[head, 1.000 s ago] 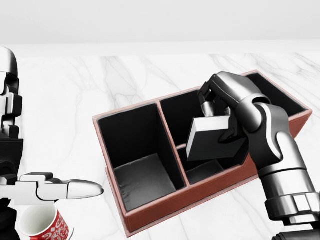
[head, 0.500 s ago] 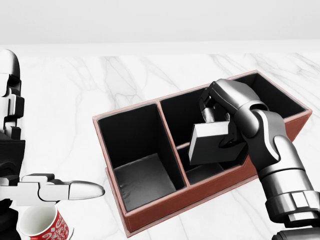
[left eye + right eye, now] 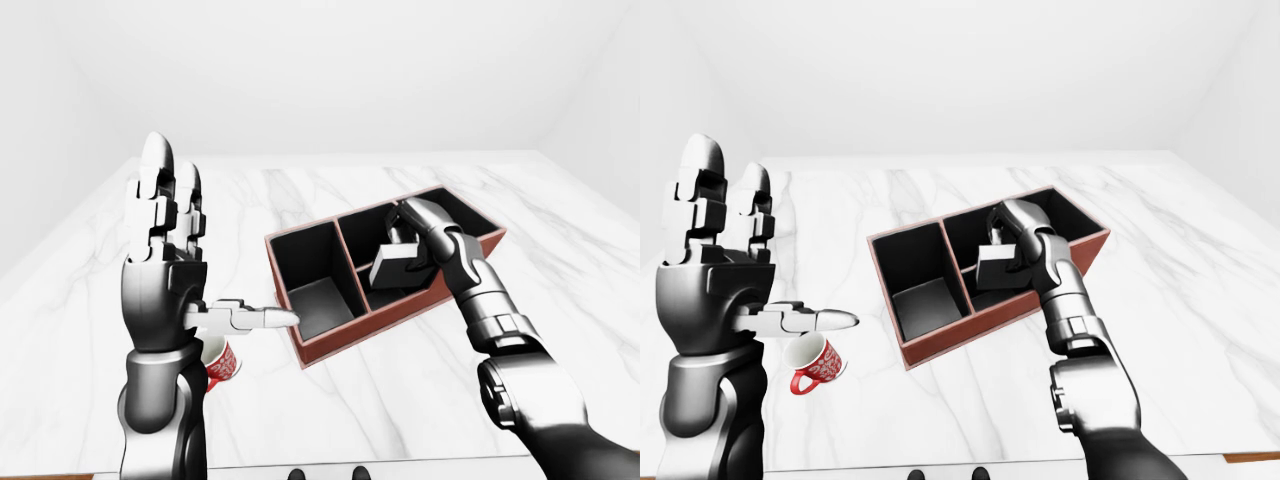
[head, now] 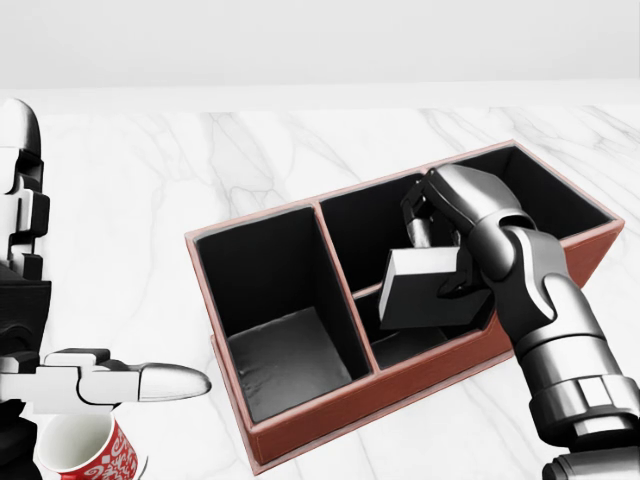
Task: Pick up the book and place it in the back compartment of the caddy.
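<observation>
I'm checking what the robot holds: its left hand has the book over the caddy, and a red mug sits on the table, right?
Not quite. The right hand holds the book over the caddy, as the head view shows. The left hand is open and empty. The red mug is on the table.

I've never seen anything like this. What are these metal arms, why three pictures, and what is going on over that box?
These are computer-rendered pictures of a humanoid robot, steered remotely by a person. All three come from cameras on its head, looking out over its own arms; the head view is closest, and the two eye views show nearly the same wider scene.

On the white marble table stands a reddish caddy, a box divided into black compartments. The right hand has its fingers closed round a small grey book and holds it tilted over the caddy's middle. The left hand is raised, open and empty. Beneath it a red patterned mug lies on its side on the table.
</observation>
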{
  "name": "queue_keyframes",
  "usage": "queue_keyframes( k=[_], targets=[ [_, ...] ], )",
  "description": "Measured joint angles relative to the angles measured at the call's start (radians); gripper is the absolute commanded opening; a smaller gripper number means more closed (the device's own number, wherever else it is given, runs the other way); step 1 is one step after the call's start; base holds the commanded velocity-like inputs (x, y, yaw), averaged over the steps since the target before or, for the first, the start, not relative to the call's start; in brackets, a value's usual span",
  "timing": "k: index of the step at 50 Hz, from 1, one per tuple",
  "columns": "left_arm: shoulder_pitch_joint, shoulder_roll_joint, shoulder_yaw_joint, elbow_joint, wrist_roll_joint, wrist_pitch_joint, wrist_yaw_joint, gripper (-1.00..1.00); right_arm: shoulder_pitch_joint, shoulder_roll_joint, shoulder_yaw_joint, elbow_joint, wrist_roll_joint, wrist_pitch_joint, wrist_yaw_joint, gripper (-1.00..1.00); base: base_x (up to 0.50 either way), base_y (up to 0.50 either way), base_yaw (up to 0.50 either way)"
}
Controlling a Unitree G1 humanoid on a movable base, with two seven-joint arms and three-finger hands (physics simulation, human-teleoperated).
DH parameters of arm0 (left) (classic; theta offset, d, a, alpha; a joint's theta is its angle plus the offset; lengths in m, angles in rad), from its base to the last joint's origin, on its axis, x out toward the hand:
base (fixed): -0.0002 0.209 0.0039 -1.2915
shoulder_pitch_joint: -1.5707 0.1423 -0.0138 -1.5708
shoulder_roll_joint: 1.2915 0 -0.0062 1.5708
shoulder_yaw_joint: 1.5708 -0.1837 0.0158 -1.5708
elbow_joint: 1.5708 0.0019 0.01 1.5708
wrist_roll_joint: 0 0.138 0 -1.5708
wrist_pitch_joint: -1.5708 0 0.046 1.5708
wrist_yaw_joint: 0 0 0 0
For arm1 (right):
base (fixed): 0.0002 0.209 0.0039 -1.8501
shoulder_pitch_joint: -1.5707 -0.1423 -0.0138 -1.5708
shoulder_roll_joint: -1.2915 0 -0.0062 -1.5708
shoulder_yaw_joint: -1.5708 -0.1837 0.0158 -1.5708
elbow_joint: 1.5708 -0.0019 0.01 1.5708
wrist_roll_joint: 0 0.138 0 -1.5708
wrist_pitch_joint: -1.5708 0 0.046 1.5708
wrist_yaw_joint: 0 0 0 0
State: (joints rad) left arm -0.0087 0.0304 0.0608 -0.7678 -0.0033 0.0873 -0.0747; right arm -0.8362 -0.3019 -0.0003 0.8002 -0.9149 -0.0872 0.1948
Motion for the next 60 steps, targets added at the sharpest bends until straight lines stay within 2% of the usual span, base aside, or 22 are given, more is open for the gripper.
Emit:
queue_keyframes(
  k=[38,60],
  targets=[
    [0.003,-0.001,-0.002,-0.014,0.002,0.0,0.001,1.0,-0.058,-0.003,0.008,0.096,0.059,0.0,-0.03,-1.0,0.0,0.0,0.0],
    [0.003,-0.002,-0.005,-0.01,0.004,0.0,0.001,1.0,-0.115,0.004,0.024,0.191,0.046,0.0,-0.078,-1.0,0.0,0.0,0.01]
  ],
)
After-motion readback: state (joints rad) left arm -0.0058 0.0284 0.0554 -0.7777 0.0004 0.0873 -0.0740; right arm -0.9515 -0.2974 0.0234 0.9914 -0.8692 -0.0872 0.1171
